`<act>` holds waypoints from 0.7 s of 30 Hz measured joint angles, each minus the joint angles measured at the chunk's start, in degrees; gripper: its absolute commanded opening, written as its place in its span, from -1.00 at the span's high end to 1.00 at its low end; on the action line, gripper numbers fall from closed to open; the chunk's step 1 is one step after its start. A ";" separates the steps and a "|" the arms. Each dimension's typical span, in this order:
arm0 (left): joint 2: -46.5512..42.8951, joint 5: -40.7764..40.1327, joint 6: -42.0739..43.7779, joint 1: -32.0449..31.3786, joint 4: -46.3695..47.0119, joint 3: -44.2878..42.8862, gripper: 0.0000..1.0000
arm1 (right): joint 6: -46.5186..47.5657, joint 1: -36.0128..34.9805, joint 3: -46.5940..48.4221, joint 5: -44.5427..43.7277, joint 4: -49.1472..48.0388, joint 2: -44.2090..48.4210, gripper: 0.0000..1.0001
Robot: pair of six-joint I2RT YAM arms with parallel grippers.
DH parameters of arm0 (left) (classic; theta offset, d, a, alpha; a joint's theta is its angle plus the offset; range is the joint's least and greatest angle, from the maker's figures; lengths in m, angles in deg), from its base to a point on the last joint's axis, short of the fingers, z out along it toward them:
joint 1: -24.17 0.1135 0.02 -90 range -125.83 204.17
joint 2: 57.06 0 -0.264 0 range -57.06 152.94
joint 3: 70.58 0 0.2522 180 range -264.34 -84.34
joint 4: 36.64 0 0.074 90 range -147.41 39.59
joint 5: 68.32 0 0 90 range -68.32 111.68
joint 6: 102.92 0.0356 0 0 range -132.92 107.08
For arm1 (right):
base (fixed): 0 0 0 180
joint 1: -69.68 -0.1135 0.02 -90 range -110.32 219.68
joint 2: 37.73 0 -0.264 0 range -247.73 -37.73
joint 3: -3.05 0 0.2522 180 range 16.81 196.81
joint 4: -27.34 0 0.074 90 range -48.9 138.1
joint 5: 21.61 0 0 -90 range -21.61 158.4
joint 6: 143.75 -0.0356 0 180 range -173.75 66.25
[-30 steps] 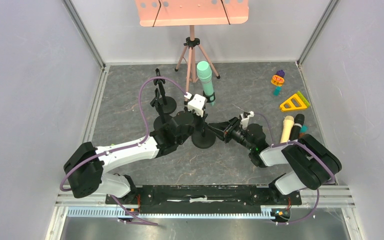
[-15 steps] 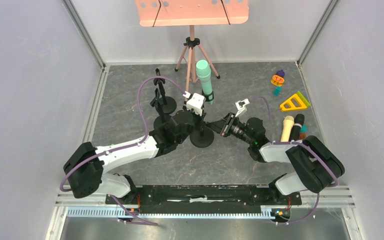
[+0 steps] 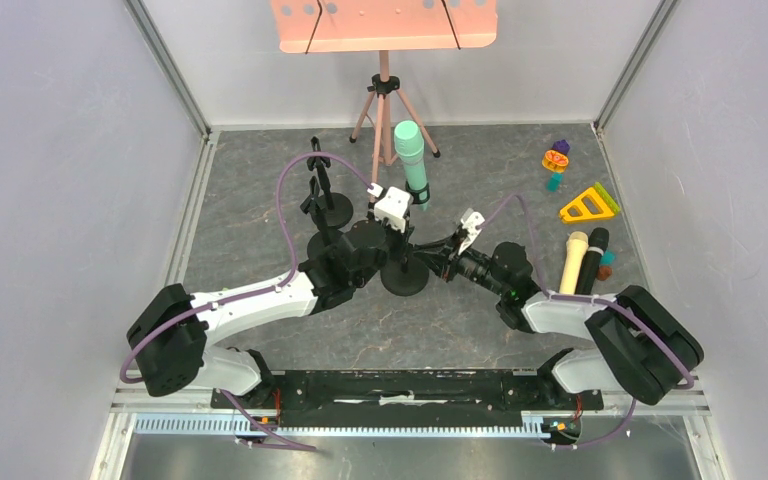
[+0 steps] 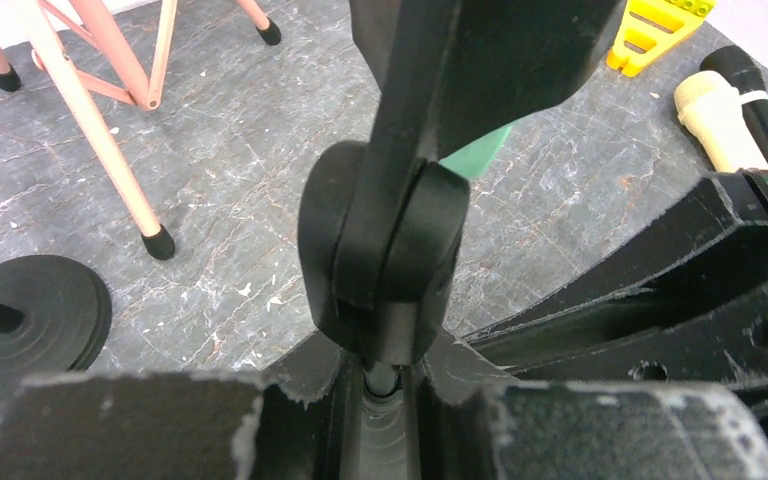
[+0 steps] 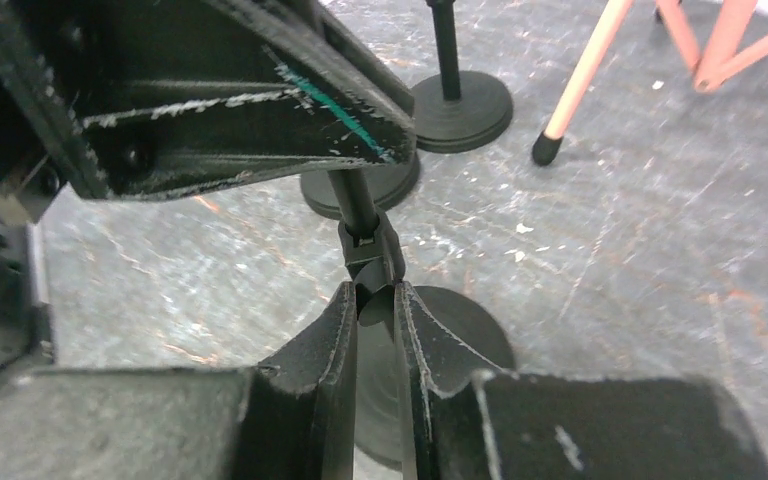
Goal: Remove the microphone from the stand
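A mint-green microphone (image 3: 412,163) sits tilted in the clip of a black stand (image 3: 407,276) at the middle of the floor. Only its green tip (image 4: 480,152) shows in the left wrist view, behind the stand's black clip joint (image 4: 385,250). My left gripper (image 3: 396,243) is shut on the stand's pole just under that joint (image 4: 382,385). My right gripper (image 3: 432,260) comes in from the right and is shut on the pole lower down (image 5: 375,300), above the round base (image 5: 465,335).
A pink music-stand tripod (image 3: 385,95) stands behind the microphone. Two more small black stands (image 3: 325,205) stand at the left. A cream microphone (image 3: 573,257), a black microphone (image 3: 593,252), a yellow triangle (image 3: 588,205) and a small toy (image 3: 556,160) lie at the right.
My right gripper has stayed at the stand's pole and its wrist has rolled. My left gripper and the microphone have stayed put.
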State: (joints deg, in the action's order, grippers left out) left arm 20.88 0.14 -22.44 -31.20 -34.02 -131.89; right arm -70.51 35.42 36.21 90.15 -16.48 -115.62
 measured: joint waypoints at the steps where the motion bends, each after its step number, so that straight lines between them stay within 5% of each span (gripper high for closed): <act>1: 0.00 0.20 0.00 0.00 0.00 0.00 0.96 | 2.43 -0.31 -0.35 -0.22 -0.48 0.22 1.00; 15: 0.00 0.48 0.17 0.02 -0.02 0.00 0.96 | 41.38 -4.94 -1.79 0.15 -1.16 1.14 1.00; 21: 0.00 -0.13 0.17 0.02 0.00 0.04 0.96 | 58.03 -7.21 -1.79 -2.21 0.46 1.16 0.76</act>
State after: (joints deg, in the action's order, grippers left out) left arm 20.88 0.01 -22.27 -31.18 -34.02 -131.85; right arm -12.48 28.20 34.42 87.95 -16.02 -114.46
